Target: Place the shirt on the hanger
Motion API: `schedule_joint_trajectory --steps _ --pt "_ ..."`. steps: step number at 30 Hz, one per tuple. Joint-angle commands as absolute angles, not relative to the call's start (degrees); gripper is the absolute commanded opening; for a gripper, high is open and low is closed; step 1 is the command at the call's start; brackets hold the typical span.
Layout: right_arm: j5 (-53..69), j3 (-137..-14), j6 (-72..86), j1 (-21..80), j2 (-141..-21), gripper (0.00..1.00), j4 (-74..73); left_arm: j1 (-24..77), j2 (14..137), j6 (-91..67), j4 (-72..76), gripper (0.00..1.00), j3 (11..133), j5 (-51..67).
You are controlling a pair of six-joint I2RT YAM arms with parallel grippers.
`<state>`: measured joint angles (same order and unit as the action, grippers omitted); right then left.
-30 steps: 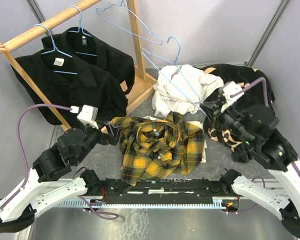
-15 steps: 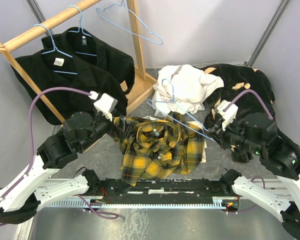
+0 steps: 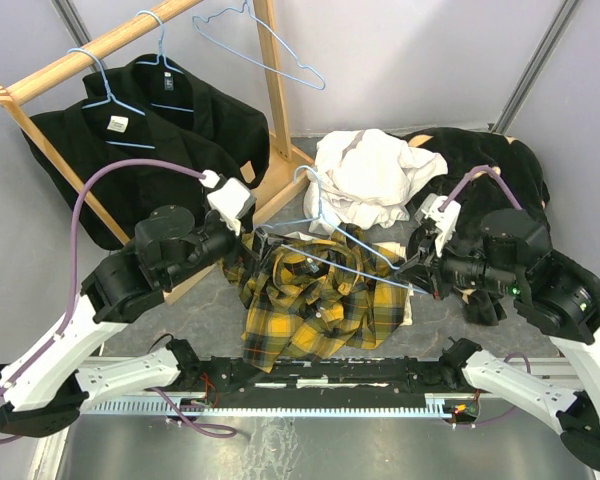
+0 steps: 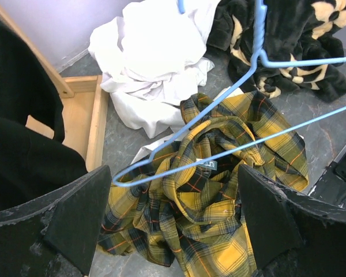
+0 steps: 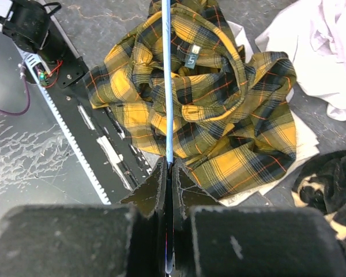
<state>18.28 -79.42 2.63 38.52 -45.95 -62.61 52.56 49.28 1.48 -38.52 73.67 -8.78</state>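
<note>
We see the yellow and black shirt (image 3: pixel 320 305) lying in a bunched heap on the gray table (image 3: pixel 205 320), close to the middle of the near edge. Its collar is on top.

The thin blue hanger (image 5: pixel 169 86) is up in the air over the shirt. The right pincer (image 5: pixel 168 173) is pinched tight on one wire of the hanger, at its right end. The left pincer (image 4: pixel 174 196) is wide open over the shirt's left side. The hanger's other corner sits just beside its left finger (image 4: pixel 81 216), and we cannot tell if they touch.

A white shirt (image 3: pixel 365 175) lies behind the plaid one, toward the far edge. A wooden rack (image 3: pixel 270 70) with black shirts (image 3: pixel 150 160) stands at the far left corner.
</note>
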Motion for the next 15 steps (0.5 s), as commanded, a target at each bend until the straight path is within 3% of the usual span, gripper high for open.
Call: schedule_joint_trajectory --steps 1,8,15 --pt "22.07 -82.47 3.65 38.46 -48.27 0.0 -60.64 52.44 50.46 6.43 -37.62 0.95 76.64 -4.71" --pt "24.53 -82.68 3.8 38.46 -48.87 0.0 -59.52 52.43 52.92 7.03 -38.62 0.92 76.58 -0.1" --pt "30.35 -84.47 5.87 38.41 -48.47 0.0 -58.29 52.44 53.44 6.51 -37.97 0.89 75.88 -2.84"
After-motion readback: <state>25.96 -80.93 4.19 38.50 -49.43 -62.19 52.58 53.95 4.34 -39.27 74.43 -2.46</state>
